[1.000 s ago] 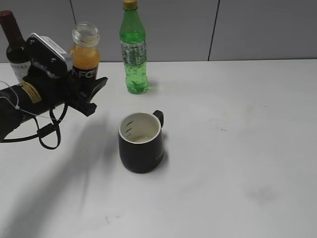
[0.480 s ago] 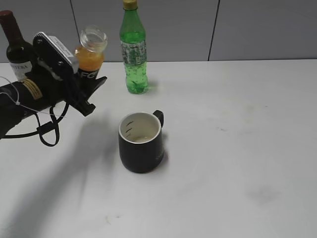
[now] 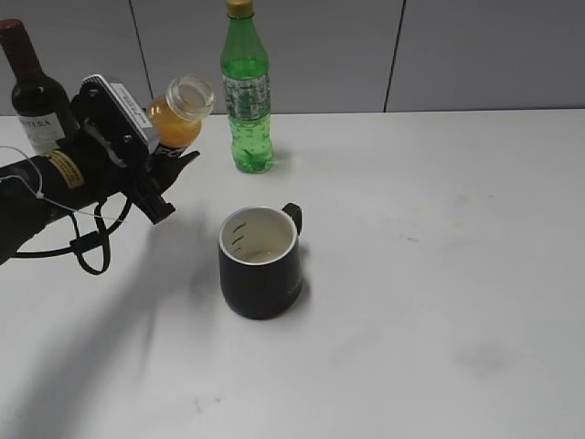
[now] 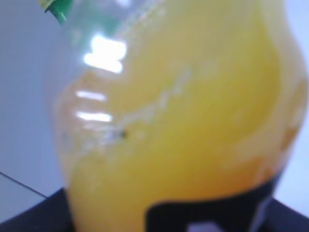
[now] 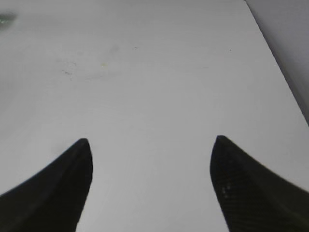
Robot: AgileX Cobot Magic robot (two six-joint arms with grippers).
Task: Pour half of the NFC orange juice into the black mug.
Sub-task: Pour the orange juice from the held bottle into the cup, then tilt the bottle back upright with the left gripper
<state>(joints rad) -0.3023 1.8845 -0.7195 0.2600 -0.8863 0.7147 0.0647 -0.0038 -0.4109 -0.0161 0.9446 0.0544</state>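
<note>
- Orange juice bottle (image 3: 176,117): sits in the upper left of the exterior frame, lifted off the table (image 3: 439,274) and tilted so its open, uncapped neck points up and to the right. The juice fills the body below the clear neck.
- In the left wrist frame the juice bottle (image 4: 178,121) fills nearly the whole picture, blurred and very close, with the top edge of its black label at the bottom.
- Left claw (image 3: 164,169): closed around the lower, labelled part of the bottle and holding it in the air; its dark fingers show just below the bottle, and the arm runs off the left edge.
- Black mug (image 3: 261,262): stands upright on the table at centre-left of the exterior frame, lower right of the bottle and apart from it. Its handle points to the upper right, and the white inside shows a few dark marks.
- Right claw (image 5: 152,188): wide open and holding nothing; its two dark fingers rise from the bottom corners of the right wrist frame over bare table.
- Green soda bottle (image 3: 247,91): upright at upper centre, just right of the tilted bottle's neck.
- Wine bottle (image 3: 32,91): upright at the far upper left, behind the left arm.
</note>
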